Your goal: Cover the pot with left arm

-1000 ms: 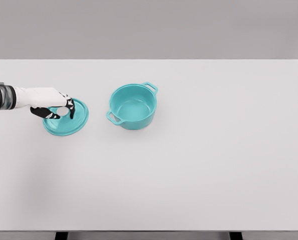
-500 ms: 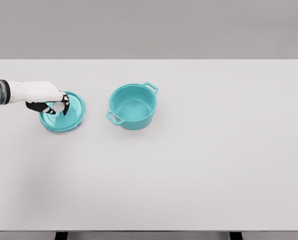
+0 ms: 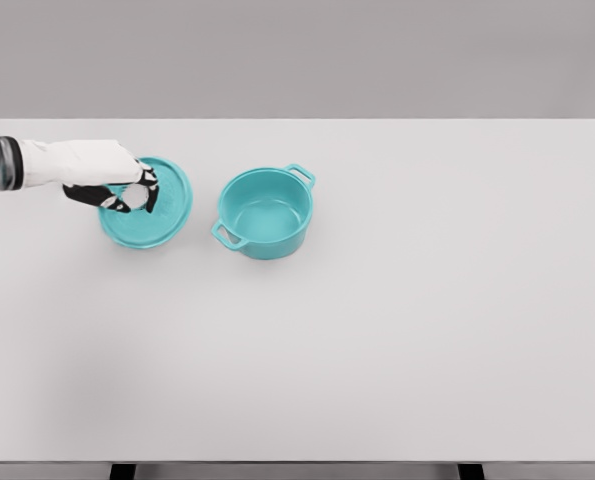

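The scene is bright and evenly lit, soft light seeming to come from overhead. The wide white tabletop (image 3: 377,340) shows no glare, only a faint grey shading toward its left side. The round teal pot with two handles (image 3: 265,214) casts almost no shadow, its inner wall slightly darker. The render is a little soft, edges lightly smeared, with no visible bending at the borders.

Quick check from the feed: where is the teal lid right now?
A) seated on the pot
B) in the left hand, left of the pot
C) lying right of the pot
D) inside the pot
B: the left hand grips the lid by its knob, left of the open pot.
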